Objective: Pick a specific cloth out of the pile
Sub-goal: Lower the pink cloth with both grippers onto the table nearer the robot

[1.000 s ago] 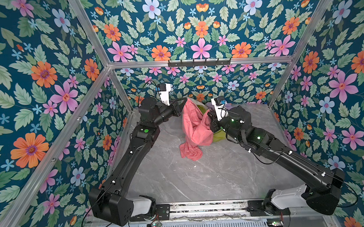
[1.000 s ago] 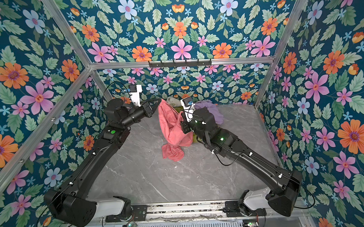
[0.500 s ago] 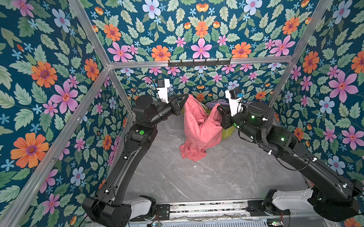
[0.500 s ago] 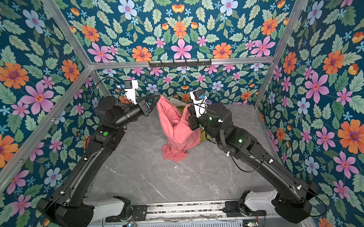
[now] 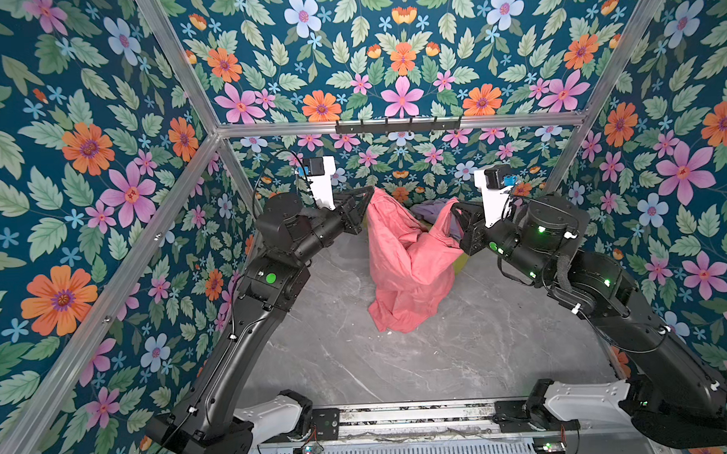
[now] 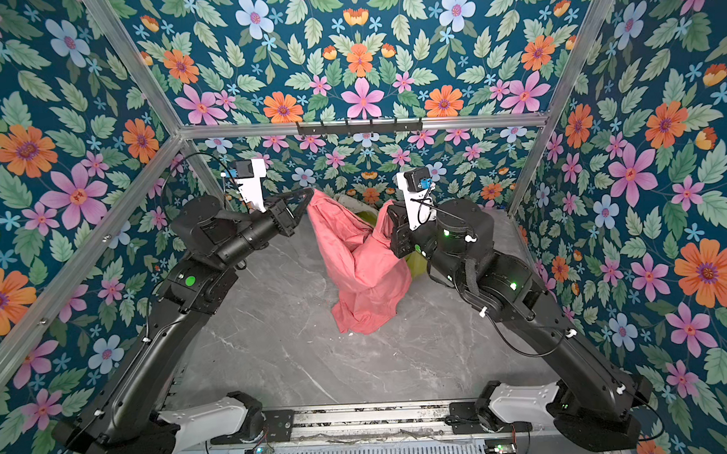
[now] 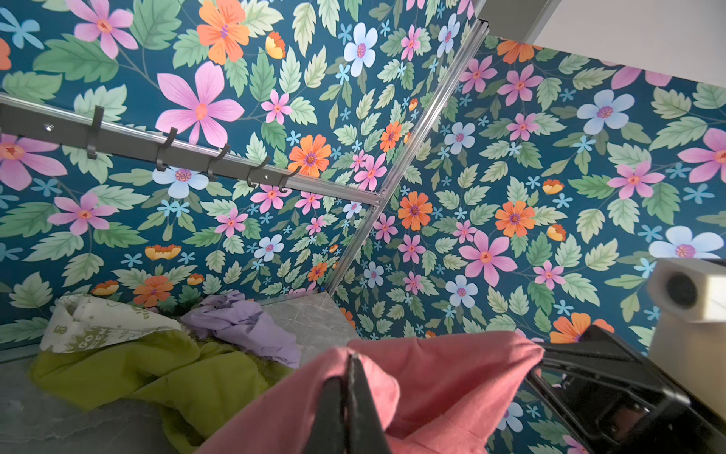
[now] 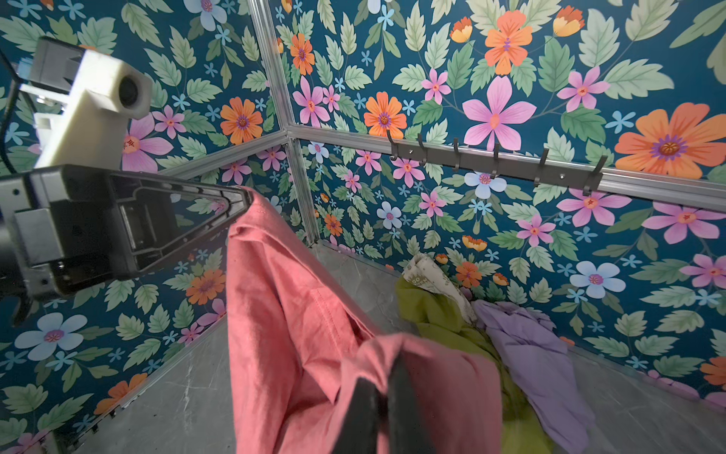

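The left tool (image 5: 368, 191) and right tool (image 5: 453, 210) each clamp tight on a top corner of the cloth (image 5: 405, 272), which hangs between them, lower end on the desk (image 5: 400, 368). The pile (image 8: 510, 334) lies behind, by the desk's far edge.

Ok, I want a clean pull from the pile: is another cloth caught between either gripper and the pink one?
Nothing visible. The left gripper and right gripper are each shut directly on the pink cloth; the olive-green cloth, lilac cloth and patterned cloth lie behind it.
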Robot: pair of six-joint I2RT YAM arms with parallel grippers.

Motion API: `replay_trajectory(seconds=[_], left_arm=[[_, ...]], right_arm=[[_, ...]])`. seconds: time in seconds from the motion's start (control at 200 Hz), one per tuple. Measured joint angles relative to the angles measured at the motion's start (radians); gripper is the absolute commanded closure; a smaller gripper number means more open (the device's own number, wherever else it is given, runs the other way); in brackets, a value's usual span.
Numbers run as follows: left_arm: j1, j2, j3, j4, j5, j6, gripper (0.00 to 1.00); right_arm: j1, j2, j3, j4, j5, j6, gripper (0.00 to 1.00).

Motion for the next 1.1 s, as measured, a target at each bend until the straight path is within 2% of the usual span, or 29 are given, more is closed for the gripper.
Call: replay_trajectory(seconds=[0.35, 0.54, 0.845, 1.1], left_arm=[[-0.186, 0.013, 0.125, -0.190, -0.320, 0.030, 1.00], [-0.250, 0.000, 0.140, -0.257, -0.429, 0.019, 1.00], [-0.306, -0.031, 0.142, -0.371, -0.490, -0.047, 1.00], [-0.318, -0.073, 0.096, -0.482, -0.493, -0.115, 1.00]], right_arm=[[0.000, -0.013, 0.091, -0.114, 0.013, 0.004, 1.00], [0.000, -0.026, 0.114, -0.169, 0.017, 0.004, 1.00], [0.000, -0.068, 0.095, -0.241, 0.014, 0.040, 1.00], [0.000, -0.126, -0.023, -0.303, -0.047, 0.119, 1.00]])
